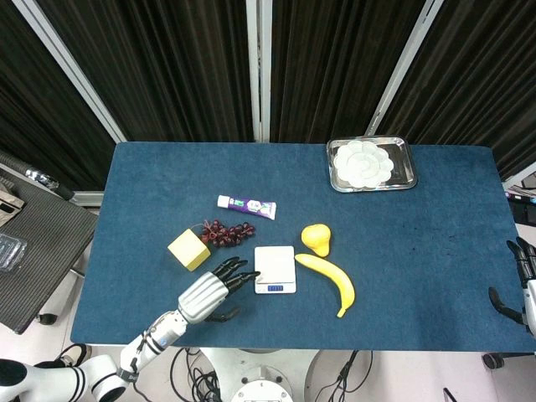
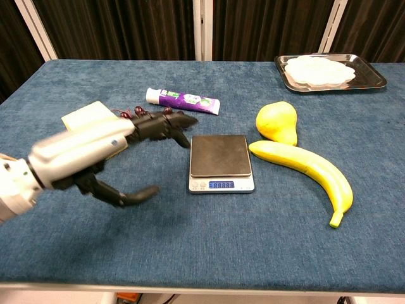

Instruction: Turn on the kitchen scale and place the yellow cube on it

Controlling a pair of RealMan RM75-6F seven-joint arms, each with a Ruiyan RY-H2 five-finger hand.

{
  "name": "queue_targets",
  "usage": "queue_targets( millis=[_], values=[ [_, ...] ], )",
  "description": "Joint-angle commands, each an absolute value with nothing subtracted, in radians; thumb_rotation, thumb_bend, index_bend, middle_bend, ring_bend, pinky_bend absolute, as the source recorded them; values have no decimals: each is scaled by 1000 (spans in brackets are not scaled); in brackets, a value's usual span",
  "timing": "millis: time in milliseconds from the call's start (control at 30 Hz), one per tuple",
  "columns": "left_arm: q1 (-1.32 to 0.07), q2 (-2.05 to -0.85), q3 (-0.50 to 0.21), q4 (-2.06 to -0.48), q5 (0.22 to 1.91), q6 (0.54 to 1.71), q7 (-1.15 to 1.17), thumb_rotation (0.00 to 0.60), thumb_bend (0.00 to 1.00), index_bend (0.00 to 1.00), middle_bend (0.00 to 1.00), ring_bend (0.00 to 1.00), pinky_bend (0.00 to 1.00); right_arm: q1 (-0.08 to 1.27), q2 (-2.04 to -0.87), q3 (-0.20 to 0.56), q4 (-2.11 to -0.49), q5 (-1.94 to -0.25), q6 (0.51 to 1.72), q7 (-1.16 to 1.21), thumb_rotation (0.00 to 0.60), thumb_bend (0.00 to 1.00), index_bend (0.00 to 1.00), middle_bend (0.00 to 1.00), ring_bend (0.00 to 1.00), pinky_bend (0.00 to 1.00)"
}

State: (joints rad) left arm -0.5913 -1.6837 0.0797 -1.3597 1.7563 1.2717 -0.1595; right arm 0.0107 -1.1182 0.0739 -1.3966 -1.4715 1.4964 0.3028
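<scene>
With the small white kitchen scale (image 2: 221, 163) lit (digits showing), swing your empty, spread-fingered left robot hand (image 2: 95, 155) toward the yellow foam cube (image 1: 188, 249) at its ten o'clock and straddle opposite faces squarely.

My left hand (image 2: 95, 155) hides most of the yellow cube (image 2: 85, 113) & grapes (image 2: 166, 111) in chest view. Scale (image 2: 221, 160) digits all read 8. Right hand (image 1: 521, 280) cut off at head view's edge.

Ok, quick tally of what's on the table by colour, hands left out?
Yellow: 3 - yellow cube, pear, banana
Dark red: 1 - grapes
White and purple: 1 - tube
Silver and white: 2 - kitchen scale, tray holding a white dish
Total: 7, or 8 with the dish.
</scene>
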Motion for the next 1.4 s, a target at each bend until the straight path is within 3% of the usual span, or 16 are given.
queue_targets(
  millis=[33,233,367,667,900,1033,1267,1400],
  values=[
    [-567,-1648,48,-1378,1720,1303,-120,600,390,12,172,0,0,10,-1117,74,-1400,-1475,1500,301,600,284,0,0,0,0],
    [-524,-1582,-34,-1394,1556,1293,-106,600,370,11,98,0,0,9,-1115,75,-1406,-1478,1507,297,600,284,0,0,0,0],
    [-507,-1573,-84,-1394,1467,1280,-123,600,279,8,70,0,0,11,-1116,75,-1408,-1478,1504,293,600,285,0,0,0,0],
    [-509,-1585,-75,-1402,1385,1158,-153,600,105,2,70,0,0,15,-1115,77,-1418,-1475,1497,279,600,284,0,0,0,0],
    [-515,-1617,-96,-1365,1344,1117,-164,600,87,2,80,0,5,16,-1115,75,-1416,-1470,1489,278,600,285,0,0,0,0],
    [-516,-1638,-109,-1341,1323,1112,-136,600,128,35,132,33,151,16,-1114,75,-1415,-1467,1484,280,600,285,0,0,0,0],
    [-511,-1682,-133,-1311,1327,1164,-83,600,347,310,344,332,528,17,-1112,75,-1414,-1466,1481,283,600,287,0,0,0,0],
    [-513,-1681,-139,-1330,1361,1193,-89,600,368,324,375,372,574,18,-1111,76,-1413,-1464,1479,285,600,288,0,0,0,0]
  ],
)
